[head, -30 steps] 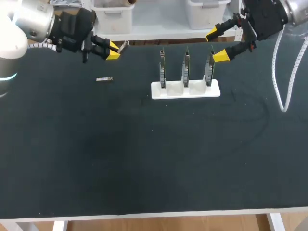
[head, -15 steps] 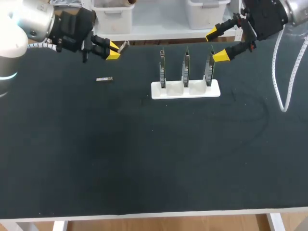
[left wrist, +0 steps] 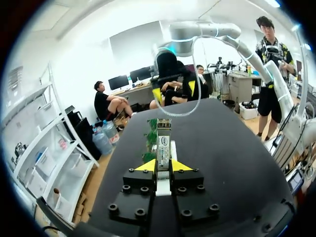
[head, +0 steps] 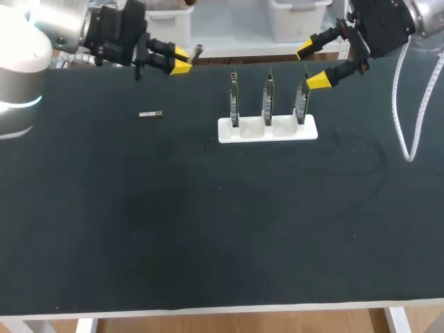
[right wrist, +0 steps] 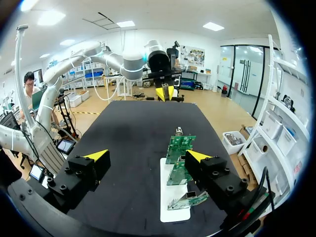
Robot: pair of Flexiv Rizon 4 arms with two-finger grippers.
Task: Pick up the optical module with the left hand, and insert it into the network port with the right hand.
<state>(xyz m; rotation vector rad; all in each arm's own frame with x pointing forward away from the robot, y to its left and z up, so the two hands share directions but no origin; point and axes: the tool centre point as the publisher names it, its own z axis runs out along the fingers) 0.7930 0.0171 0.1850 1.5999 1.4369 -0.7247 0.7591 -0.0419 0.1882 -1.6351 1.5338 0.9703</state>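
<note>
The near half of the black bench (head: 222,243) lies bare in the head view. Farther in, left of the middle, a small silver oblong piece (head: 150,114) lies flat on the cloth by itself. At about three o'clock from it, well apart, stands a white holder (head: 267,130) with three slots in a row. A green circuit board (head: 268,97) stands upright on edge in each slot.

The right gripper (head: 312,64) hangs at about one o'clock from the holder, close above the rightmost board, near the far edge of the bench. Its two yellow tips stand wide apart with nothing between them. In its own wrist view the holder and the boards lie ahead of it and under its outer finger, which does not touch them.

The left gripper (head: 182,60) is at about ten o'clock from the holder, over the far edge of the bench and well off the surface. It is at about one o'clock from the silver piece. Its fingers are drawn narrow and clamp the optical module (left wrist: 163,143) from both sides. The module is a slim metal bar with a label on its upper face. It sticks straight out past the yellow tips and points toward the boards and the right gripper beyond them.
</note>
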